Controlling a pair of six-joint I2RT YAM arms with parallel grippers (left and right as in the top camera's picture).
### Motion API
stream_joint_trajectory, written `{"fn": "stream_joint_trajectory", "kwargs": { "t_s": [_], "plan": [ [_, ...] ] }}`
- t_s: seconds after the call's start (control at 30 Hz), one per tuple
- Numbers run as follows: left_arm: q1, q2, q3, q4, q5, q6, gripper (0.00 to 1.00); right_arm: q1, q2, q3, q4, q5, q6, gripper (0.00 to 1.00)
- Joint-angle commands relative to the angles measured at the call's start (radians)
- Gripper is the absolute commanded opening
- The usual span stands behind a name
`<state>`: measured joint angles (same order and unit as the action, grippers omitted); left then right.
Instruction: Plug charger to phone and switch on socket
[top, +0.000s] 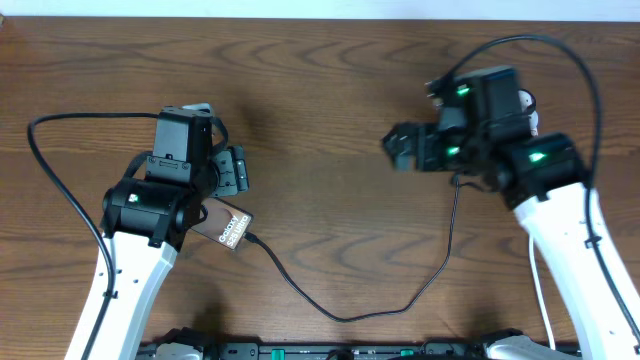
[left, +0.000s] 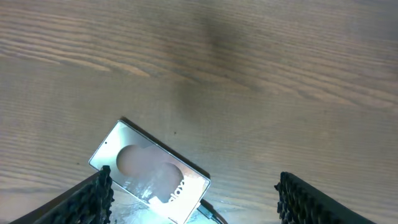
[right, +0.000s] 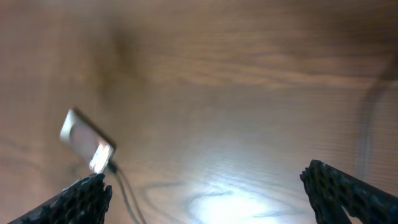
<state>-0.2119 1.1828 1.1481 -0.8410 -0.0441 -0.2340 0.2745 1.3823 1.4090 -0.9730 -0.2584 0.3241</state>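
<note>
Resting at 8 o'clock on the desk (top: 330, 90), the phone (top: 228, 225) looks to have the charger (top: 340, 315) seated at its edge; left fingers (left: 93, 199) and right fingers (right: 87, 199) gape wide, empty. Switching the socket, hidden under the right arm at 2 o'clock, seems left

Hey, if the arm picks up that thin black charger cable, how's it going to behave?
Probably floppy: the charger cable lies in a loose curve across the table, so it would droop from a grasp. Likely light, being so thin. Its end meets the phone, so pulling may drag that flat slab along.
</note>
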Motion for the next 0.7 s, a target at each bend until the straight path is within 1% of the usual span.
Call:
{"fn": "stream_joint_trajectory", "kwargs": {
  "t_s": [0.0, 0.2, 0.33, 0.53, 0.67],
  "plan": [
    [-0.003, 0.001, 0.015, 0.0, -0.02, 0.016, 0.98, -0.147, -0.001, 0.083, -0.024, -0.091, -0.058, 0.99],
    [-0.003, 0.001, 0.015, 0.0, -0.02, 0.016, 0.98, -0.395, 0.016, 0.24, -0.126, -0.175, -0.155, 0.99],
    [-0.003, 0.001, 0.015, 0.0, -0.021, 0.016, 0.98, -0.537, 0.077, 0.397, -0.217, -0.188, -0.215, 0.99],
    [-0.003, 0.001, 0.015, 0.0, -0.02, 0.016, 0.98, -0.703, 0.264, 0.649, -0.386, -0.232, -0.332, 0.99],
    [-0.003, 0.001, 0.015, 0.0, -0.021, 0.016, 0.98, -0.749, 0.415, 0.757, -0.478, -0.235, -0.42, 0.99]
  ]
}}
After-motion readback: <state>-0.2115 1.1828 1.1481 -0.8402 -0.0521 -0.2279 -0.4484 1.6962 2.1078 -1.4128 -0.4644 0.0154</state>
